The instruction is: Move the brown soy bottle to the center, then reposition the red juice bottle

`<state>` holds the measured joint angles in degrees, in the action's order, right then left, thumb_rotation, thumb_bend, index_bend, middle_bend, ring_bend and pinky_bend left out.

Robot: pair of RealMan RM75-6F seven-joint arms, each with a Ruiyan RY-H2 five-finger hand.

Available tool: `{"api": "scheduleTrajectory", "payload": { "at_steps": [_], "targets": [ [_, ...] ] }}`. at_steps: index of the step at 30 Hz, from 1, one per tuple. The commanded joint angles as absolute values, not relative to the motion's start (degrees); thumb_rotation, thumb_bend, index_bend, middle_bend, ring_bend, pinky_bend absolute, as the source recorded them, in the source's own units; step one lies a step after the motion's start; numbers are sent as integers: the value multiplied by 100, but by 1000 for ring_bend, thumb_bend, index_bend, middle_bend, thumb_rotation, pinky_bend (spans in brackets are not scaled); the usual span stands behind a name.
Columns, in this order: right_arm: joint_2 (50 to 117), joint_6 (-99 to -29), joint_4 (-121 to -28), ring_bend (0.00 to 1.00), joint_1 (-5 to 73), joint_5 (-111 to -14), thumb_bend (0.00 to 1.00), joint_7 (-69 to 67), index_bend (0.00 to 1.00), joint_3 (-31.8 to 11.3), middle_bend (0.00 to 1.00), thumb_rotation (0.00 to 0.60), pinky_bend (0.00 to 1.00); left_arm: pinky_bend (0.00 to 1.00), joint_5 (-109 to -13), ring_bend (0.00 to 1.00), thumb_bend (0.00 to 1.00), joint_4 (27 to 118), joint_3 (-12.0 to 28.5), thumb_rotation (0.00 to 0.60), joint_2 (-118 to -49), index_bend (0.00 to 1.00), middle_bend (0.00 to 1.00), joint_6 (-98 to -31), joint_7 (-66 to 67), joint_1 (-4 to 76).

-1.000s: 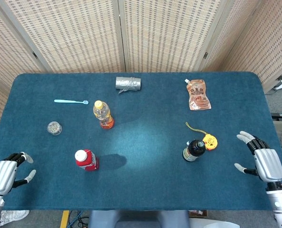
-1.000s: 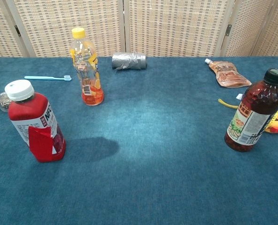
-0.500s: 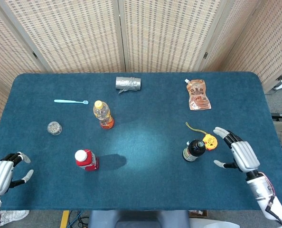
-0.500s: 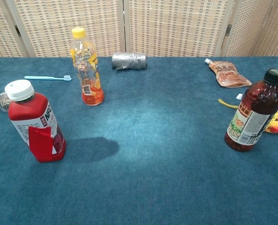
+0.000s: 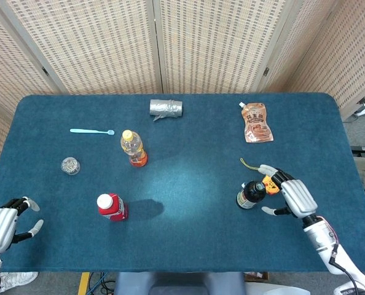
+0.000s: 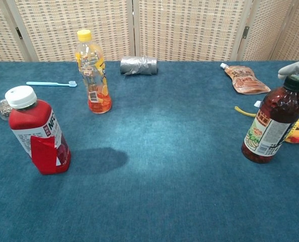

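The brown soy bottle [image 5: 251, 195] [image 6: 272, 120] with a black cap stands upright at the table's right side. My right hand [image 5: 290, 195] is just to its right, fingers spread, holding nothing; one fingertip [image 6: 294, 68] shows at the chest view's right edge. The red juice bottle [image 5: 112, 207] [image 6: 35, 131] with a white cap stands upright at the front left. My left hand [image 5: 3, 225] hovers over the table's front-left corner, fingers apart and empty.
An orange drink bottle [image 5: 134, 149] with a yellow cap stands left of centre. A grey roll [image 5: 166, 108], a brown pouch [image 5: 255, 122], a light-blue toothbrush [image 5: 92, 131], a small glass jar [image 5: 70, 165] and a yellow-orange toy [image 5: 270, 180] also lie on the blue table [image 5: 188, 178].
My right hand has moved left across the table toward the soy bottle and now sits beside it. The left hand has barely shifted. No bottle has moved.
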<state>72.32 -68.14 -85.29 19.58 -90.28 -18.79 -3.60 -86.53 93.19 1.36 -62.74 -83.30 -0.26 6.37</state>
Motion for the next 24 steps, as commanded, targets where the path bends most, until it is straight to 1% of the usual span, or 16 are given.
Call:
{"api": "scheduleTrajectory", "payload": {
  "at_steps": [1, 7, 13, 16, 19, 21, 24],
  "targets": [
    [7323, -6709, -8481, 119, 2055, -9009, 26, -1888, 152, -357, 135, 600, 265, 556, -8643, 358, 237, 9326, 139, 600, -6259, 478, 421, -8328, -40, 634],
    [7490, -6559, -8355, 119, 2194, -8958, 26, -1983, 152, -346, 153, 600, 265, 557, -8637, 358, 236, 9343, 139, 600, -6227, 478, 421, -8332, -86, 626],
    [7655, -6485, -8161, 132, 2316, -8975, 26, -2198, 152, -331, 203, 600, 274, 556, -8631, 358, 236, 9360, 142, 600, -6205, 478, 421, -8341, -107, 618],
    [7730, -6507, -8061, 186, 2348, -8985, 26, -2262, 155, -329, 259, 600, 343, 556, -8628, 358, 237, 9361, 144, 600, -6196, 478, 421, -8344, -118, 614],
    [7802, -6549, -7966, 263, 2366, -8973, 26, -2291, 196, -336, 336, 600, 431, 556, -8624, 358, 237, 9361, 145, 600, -6189, 478, 421, -8342, -128, 613],
    [7858, -6599, -7901, 317, 2371, -8960, 26, -2297, 239, -350, 387, 600, 480, 556, -8626, 358, 236, 9365, 145, 600, -6186, 478, 421, -8342, -133, 612],
    [7937, -6667, -7815, 400, 2377, -8938, 27, -2322, 330, -373, 466, 600, 546, 556, -8627, 358, 236, 9365, 144, 600, -6183, 478, 421, -8342, -132, 611]
  ]
}}
